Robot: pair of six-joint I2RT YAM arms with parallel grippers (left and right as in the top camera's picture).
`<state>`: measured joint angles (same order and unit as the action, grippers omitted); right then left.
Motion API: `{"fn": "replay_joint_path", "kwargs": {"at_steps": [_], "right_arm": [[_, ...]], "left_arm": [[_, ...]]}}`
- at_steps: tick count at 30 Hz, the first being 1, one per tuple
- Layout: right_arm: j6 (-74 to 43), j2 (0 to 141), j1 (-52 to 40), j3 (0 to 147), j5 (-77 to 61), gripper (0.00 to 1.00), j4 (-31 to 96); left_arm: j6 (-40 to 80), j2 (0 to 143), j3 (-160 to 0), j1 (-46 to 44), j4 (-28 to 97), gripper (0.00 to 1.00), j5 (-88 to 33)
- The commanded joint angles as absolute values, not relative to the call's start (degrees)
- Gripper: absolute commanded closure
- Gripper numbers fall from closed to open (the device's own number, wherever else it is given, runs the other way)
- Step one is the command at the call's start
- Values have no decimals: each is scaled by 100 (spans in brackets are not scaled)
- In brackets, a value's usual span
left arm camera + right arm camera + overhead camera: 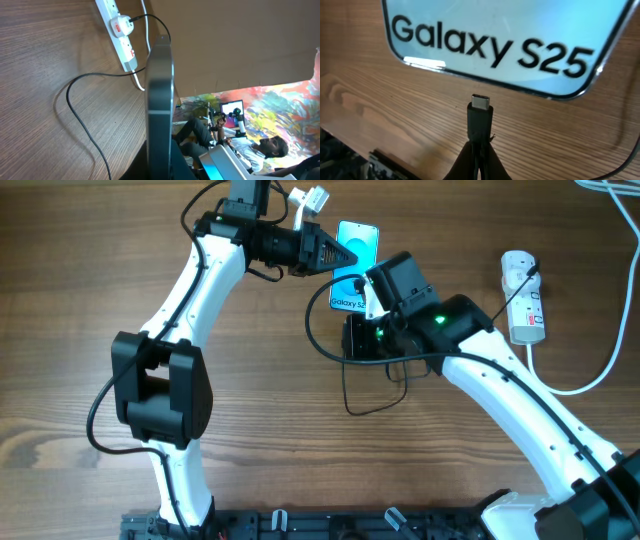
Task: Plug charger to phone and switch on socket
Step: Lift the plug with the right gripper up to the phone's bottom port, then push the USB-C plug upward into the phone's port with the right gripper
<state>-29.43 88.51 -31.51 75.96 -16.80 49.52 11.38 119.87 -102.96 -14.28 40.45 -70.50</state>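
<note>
The right end effector (pixel 479 150) is pinched tight on the charger (pixel 481 107) just behind its metal tip, which points at the lettered end of the phone (pixel 510 45) and sits just short of it. The left end effector (pixel 340 253) is closed, seemingly on the phone's opposite end, holding it up above the counter (pixel 100 280). The phone looks stiff and slick and the cable limp, so holding near the plug suits. The socket (pixel 523 300) lies well apart from the phone.
</note>
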Motion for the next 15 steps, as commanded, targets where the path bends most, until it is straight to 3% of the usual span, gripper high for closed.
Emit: {"fn": "replay_joint_path", "kwargs": {"at_steps": [1,15], "right_arm": [[-2840,8903,-3186,7695,-1466,96,4912],[-2801,8903,-3186,7695,-1466,96,4788]], "left_arm": [[801,11721,-10309,-1400,4174,96,-7083],[766,11721,-10309,-1400,4276,96,-6956]]}}
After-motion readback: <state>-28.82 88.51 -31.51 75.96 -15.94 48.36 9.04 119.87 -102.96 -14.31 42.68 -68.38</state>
